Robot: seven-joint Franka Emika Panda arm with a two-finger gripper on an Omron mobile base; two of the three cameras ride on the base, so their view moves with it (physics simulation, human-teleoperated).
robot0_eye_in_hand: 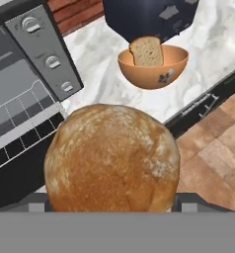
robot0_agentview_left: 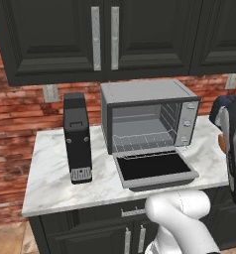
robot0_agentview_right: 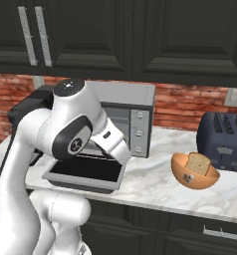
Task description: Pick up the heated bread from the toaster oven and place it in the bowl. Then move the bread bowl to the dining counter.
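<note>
Toaster oven point(robot0_agentview_right: 133, 117) with door lowered behind the arm; bowl point(robot0_agentview_right: 192, 174) holding a bread slice point(robot0_agentview_right: 198, 163) at its 4 o'clock, before a dark toaster point(robot0_agentview_right: 225, 134).

No readable text, brand, number or sign anywhere. The bowl point(robot0_eye_in_hand: 153, 66) carries a small dark mark on its side, too blurred to read. The toaster oven point(robot0_agentview_left: 148, 118) has plain knobs with no legible markings, and the coffee machine point(robot0_agentview_left: 77, 137) bears no label
</note>
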